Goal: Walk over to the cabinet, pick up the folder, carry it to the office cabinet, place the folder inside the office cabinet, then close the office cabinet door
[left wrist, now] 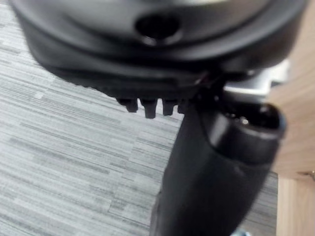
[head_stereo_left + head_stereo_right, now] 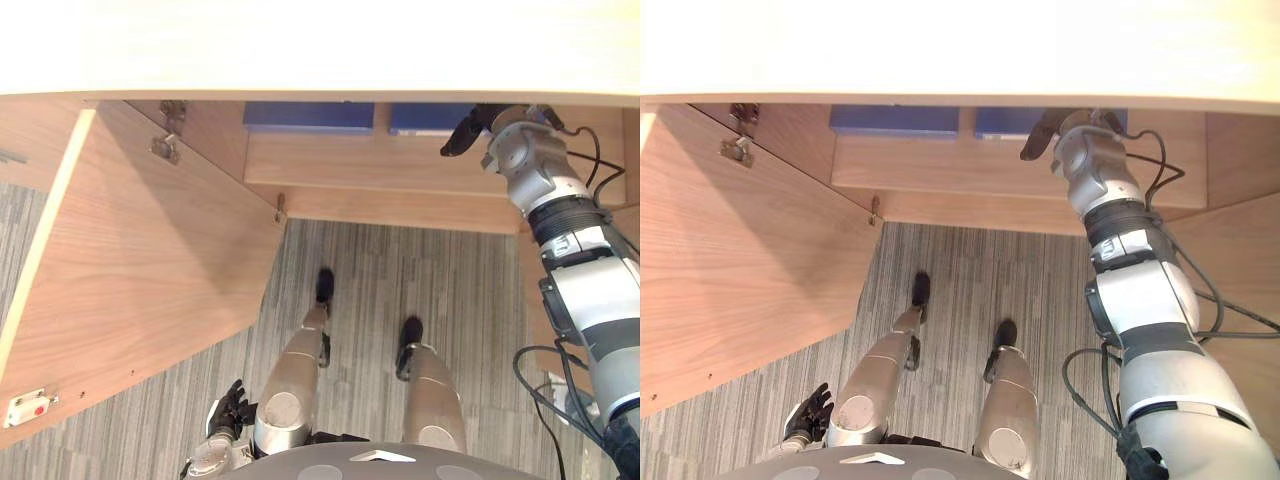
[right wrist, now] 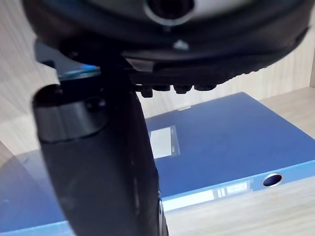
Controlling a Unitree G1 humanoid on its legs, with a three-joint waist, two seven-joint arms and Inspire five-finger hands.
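Note:
Two blue folders lie flat on a shelf inside the open wooden cabinet. My right hand [image 2: 468, 130] reaches in over the right-hand folder [image 2: 422, 118], just under the cabinet's pale top. In the right wrist view the thumb [image 3: 98, 167] stands straight out above that folder [image 3: 221, 152], which rests on the shelf; the fingers are straight and grip nothing. My left hand [image 2: 232, 405] hangs low at my side with relaxed fingers, above the carpet.
The cabinet's left door [image 2: 140, 270] stands wide open, swung out to my left. The second blue folder [image 2: 308, 117] lies left of the first. A wooden panel [image 2: 1240, 270] rises on the right by my arm. Striped grey carpet [image 2: 370, 270] covers the floor.

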